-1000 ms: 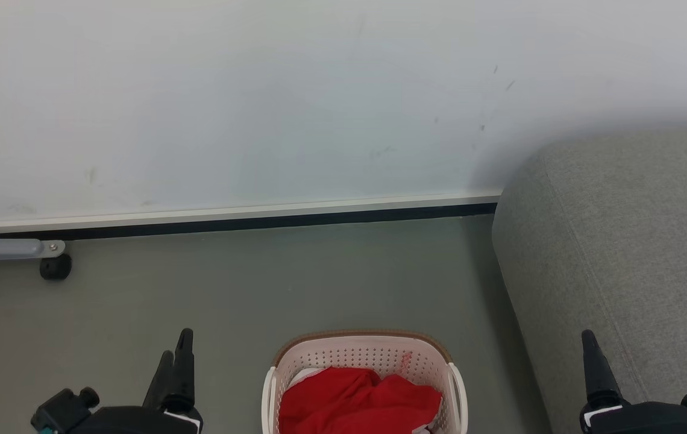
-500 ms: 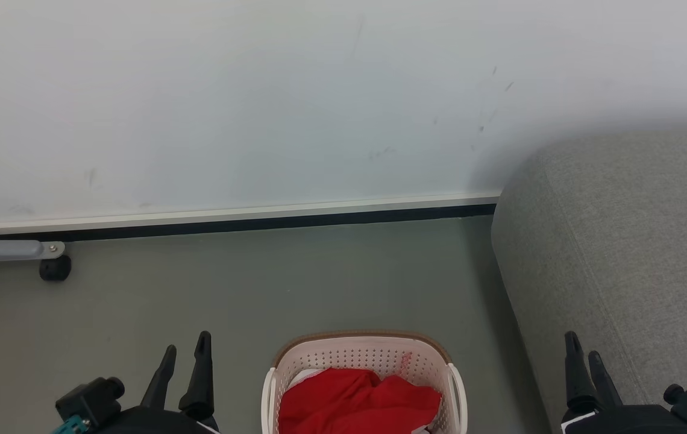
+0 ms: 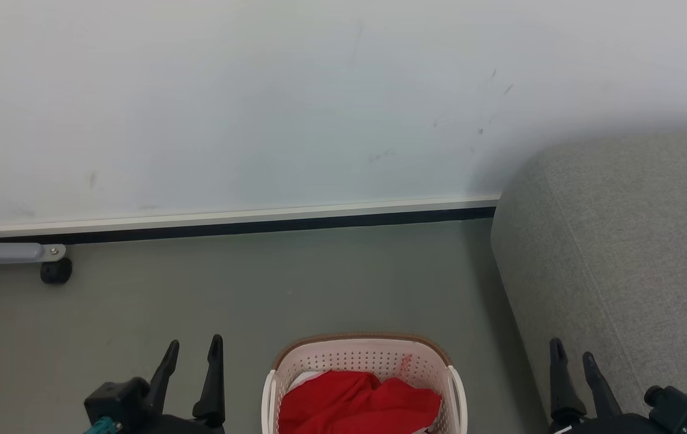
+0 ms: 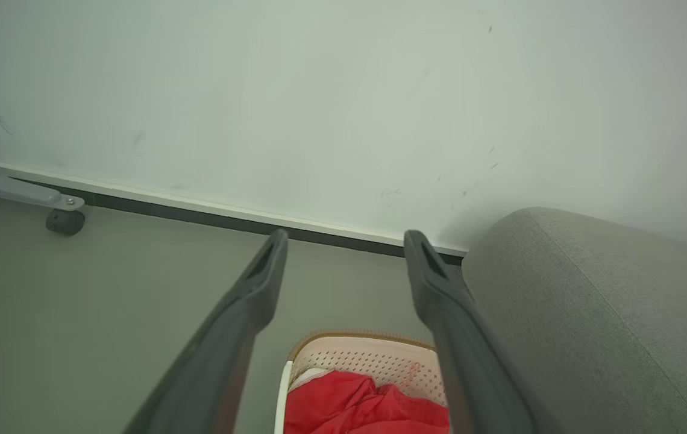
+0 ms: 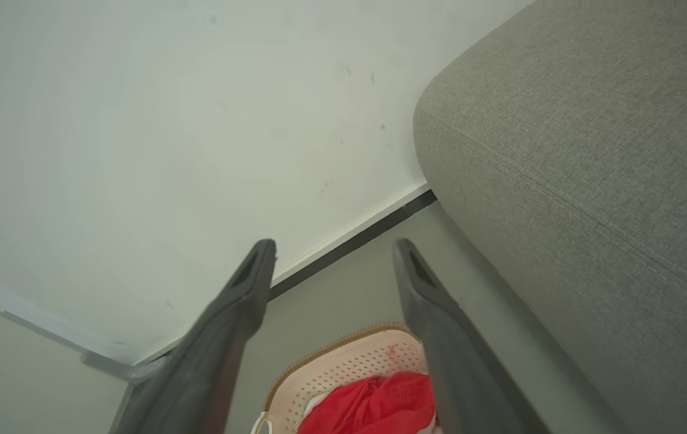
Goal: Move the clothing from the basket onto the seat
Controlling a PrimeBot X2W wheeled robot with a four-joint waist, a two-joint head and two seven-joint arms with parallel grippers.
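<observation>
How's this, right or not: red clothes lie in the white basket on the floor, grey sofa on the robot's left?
Wrong side: the head view shows the grey sofa on the robot's right. The red clothes do lie in the white basket on the floor.

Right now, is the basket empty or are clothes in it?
Not empty: crumpled red clothing lies inside the basket, below its brown rim. How many pieces, cannot tell.

Three downward views; basket (image 3: 360, 359) seemingly shared
</observation>
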